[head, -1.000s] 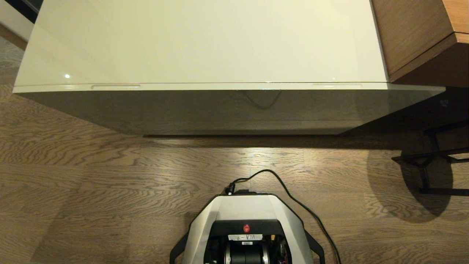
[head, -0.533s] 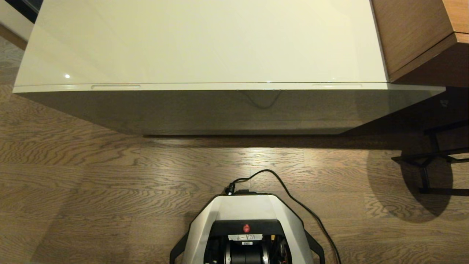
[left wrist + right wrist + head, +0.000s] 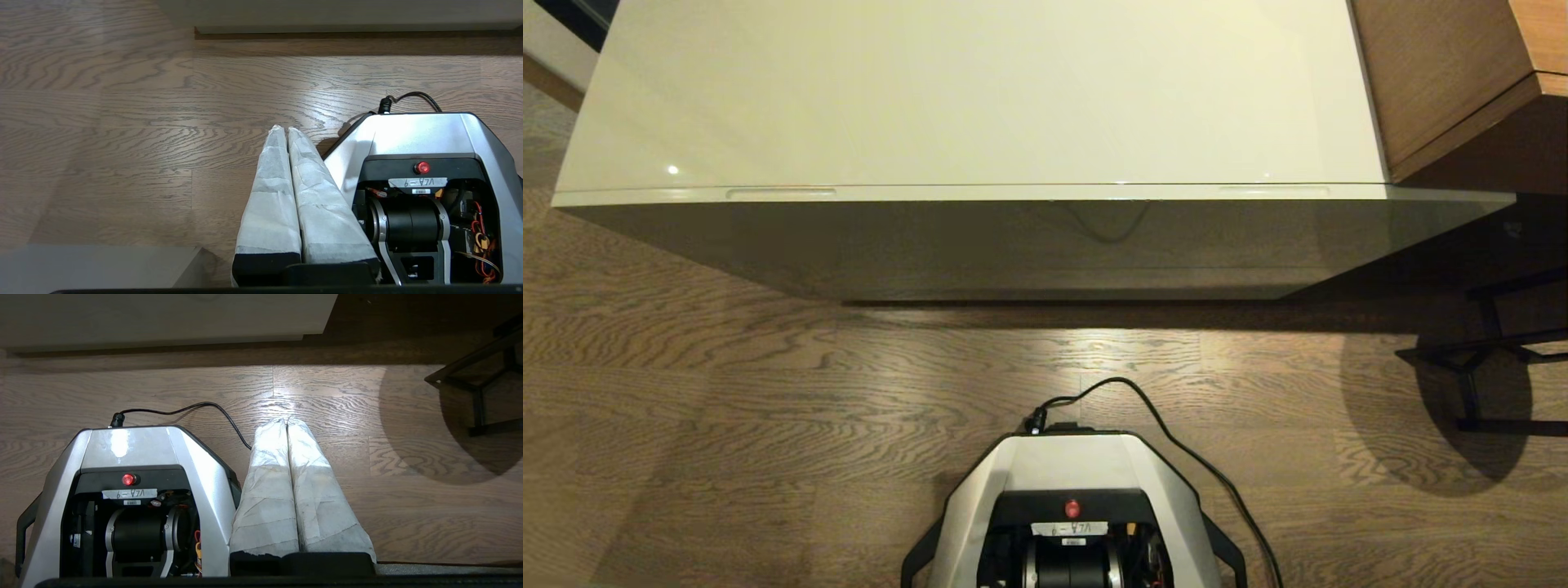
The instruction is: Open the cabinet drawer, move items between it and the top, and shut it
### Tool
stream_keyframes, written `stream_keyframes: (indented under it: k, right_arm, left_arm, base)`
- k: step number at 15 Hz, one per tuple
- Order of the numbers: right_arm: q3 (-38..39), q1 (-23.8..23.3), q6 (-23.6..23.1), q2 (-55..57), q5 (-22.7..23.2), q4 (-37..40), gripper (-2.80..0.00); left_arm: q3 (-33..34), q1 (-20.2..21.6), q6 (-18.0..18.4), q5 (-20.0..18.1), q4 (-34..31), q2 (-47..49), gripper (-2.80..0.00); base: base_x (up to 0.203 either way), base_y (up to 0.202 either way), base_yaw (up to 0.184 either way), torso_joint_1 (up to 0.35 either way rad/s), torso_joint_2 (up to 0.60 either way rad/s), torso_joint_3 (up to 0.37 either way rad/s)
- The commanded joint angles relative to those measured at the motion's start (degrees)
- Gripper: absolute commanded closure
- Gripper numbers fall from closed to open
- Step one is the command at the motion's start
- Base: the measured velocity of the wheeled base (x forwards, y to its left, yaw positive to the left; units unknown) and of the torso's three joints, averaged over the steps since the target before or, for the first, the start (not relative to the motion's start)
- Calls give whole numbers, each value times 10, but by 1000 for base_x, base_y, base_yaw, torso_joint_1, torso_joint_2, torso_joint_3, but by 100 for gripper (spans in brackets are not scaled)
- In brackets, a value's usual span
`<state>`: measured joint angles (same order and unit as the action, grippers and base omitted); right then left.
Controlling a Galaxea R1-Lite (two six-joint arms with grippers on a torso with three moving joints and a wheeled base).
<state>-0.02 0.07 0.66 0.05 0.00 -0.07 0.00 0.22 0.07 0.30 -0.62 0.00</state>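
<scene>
Drawer (image 3: 1029,245) is sitting fully pushed in, its glossy front facing the robot and its long axis running left to right across the whole width of the cabinet. Two slim slots are showing along its upper front edge, one toward the left (image 3: 781,193) and one toward the right (image 3: 1274,191). Above it, the top (image 3: 980,90) is lying flat and stretching away to the far side, with brown wooden furniture (image 3: 1462,82) standing at its right end.

Left pincer (image 3: 284,130) is hanging closed over the wooden floor (image 3: 727,392) just left of the robot's base (image 3: 1074,465), its two white-wrapped fingers (image 3: 269,196) pressing together, gripping nothing and touching nothing. Right pincer (image 3: 286,420) is hanging the same way just right of the base, fingers (image 3: 318,498) together and empty. Both are pointing toward the cabinet yet staying well short of it. A black cable (image 3: 1176,441) is curling from the base across the floor, and a black metal frame (image 3: 1486,359) is standing at the right.
</scene>
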Motion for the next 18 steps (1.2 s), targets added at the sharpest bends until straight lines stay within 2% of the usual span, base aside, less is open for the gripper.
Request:
stream_keyframes:
  k: [1, 18]
  right_arm:
    - [1, -1, 0, 0, 0, 0, 0]
    - [1, -1, 0, 0, 0, 0, 0]
  left_arm:
    - [0, 0, 0, 0, 0, 1, 0]
    - [0, 0, 0, 0, 0, 1, 0]
  base:
    - [0, 0, 0, 0, 0, 0]
    - [0, 0, 0, 0, 0, 0]
